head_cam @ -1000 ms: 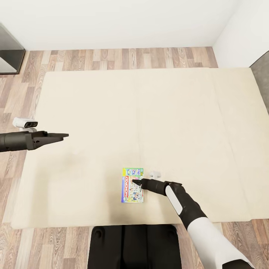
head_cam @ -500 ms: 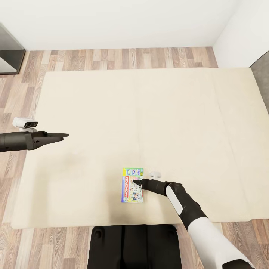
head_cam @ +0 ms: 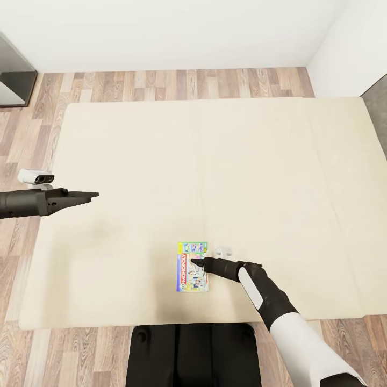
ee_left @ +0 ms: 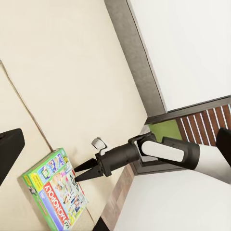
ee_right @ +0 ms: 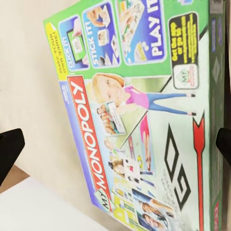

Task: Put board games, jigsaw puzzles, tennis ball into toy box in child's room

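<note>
Room: we look down on wood-plank floor (head_cam: 161,83) and white walls around the bed.
Bed: the beige mattress (head_cam: 215,177) spreads wide below us; its dark grey frame (ee_left: 139,72) runs along the far edge in the left wrist view.
Monopoly box: we see the board game (head_cam: 192,266) lying flat on the mattress near the edge closest to us, its green and white cover facing up.
Right gripper: our right gripper (head_cam: 196,263) reaches in from the box's right side, its tips over the cover. In the left wrist view its two fingers look parted at the tips, and the right wrist view shows them spread to either side of the box, so we judge it open and clamped on nothing.
Left gripper: our left gripper (head_cam: 88,195) hangs well away over the mattress's left part, holding nothing; whether its fingers are apart we cannot tell.
Step in hand: we judge this the approach to pick up the Monopoly box.
Next move: we likely need to lower further and catch the thin box by an edge, since it lies flat.
</note>
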Motion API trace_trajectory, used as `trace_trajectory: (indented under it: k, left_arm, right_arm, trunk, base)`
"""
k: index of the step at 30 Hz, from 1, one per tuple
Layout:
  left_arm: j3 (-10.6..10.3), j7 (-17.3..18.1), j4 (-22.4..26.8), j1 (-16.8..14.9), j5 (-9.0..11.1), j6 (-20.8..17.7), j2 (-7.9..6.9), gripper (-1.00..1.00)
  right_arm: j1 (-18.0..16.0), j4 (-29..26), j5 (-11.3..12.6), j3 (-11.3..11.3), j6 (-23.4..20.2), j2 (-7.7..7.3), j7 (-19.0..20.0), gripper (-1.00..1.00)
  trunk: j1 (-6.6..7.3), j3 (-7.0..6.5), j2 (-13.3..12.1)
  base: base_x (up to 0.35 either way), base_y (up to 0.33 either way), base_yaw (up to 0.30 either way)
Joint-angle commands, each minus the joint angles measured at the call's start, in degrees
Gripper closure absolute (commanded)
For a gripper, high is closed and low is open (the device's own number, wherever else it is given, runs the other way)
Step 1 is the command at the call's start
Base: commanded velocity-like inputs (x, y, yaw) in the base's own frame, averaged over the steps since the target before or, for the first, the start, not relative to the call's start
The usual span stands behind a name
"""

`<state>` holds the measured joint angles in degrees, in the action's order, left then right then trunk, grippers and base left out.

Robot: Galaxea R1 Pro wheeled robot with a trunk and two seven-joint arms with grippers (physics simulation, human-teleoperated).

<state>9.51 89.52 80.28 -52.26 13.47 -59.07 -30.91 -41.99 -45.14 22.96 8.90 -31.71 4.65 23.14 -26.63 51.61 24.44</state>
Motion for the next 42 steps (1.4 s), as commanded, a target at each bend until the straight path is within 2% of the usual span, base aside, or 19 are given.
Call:
trace_trajectory:
  k: [1, 42]
  left_arm:
    - [-0.01, 0.22, 0.0, 0.0, -0.02, -0.61, -0.03, -1.0]
    - [-0.01, 0.22, -0.01, 0.0, 0.06, -0.61, -0.03, -1.0]
  right_arm:
    - [-0.02, -0.04, 0.24, -0.01, -0.31, 0.0, -0.02, -1.0]
    - [-0.02, 0.14, 0.33, -0.02, -0.37, 0.23, -0.28, -1.0]
  trunk:
    - [-0.03, 0.06, 0.08]
    - [-0.03, 0.06, 0.08]
  base:
    - [0.0, 0.001, 0.0]
    - [0.0, 0.027, 0.0]
